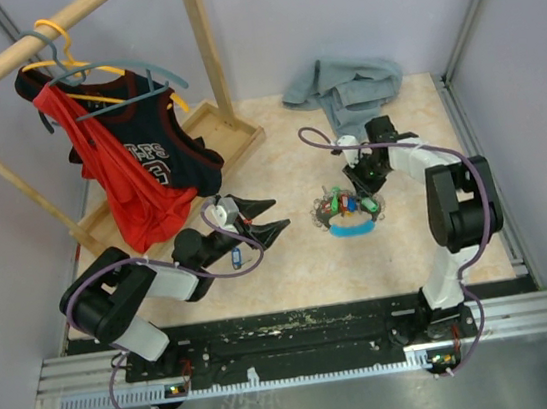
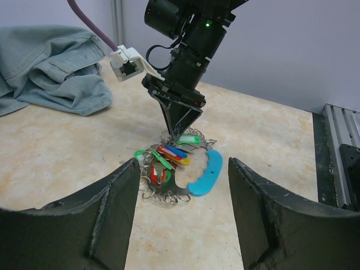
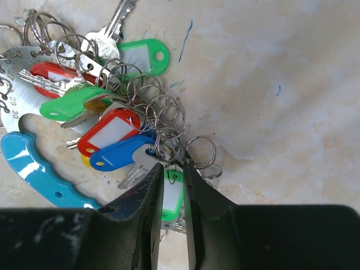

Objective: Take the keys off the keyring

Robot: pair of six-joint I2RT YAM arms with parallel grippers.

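Observation:
The keys (image 1: 347, 210) lie in a bunch mid-table, with red, green and blue tags and a light blue curved handle piece (image 2: 205, 173). Their silvery keyring loops (image 3: 163, 112) spread among them. My right gripper (image 1: 362, 185) points straight down onto the far edge of the bunch. In the right wrist view its jaws (image 3: 173, 166) stand narrowly apart with a green tag (image 3: 171, 197) filling the gap between them. My left gripper (image 1: 273, 217) is open, high over the table just left of the bunch, nothing between its fingers (image 2: 112, 214).
A grey-blue cloth (image 1: 343, 84) lies crumpled at the back of the table. A wooden clothes rack (image 1: 203, 52) with a red and black jersey (image 1: 137, 162) on hangers fills the back left. Metal rails (image 1: 302, 342) run along the near edge.

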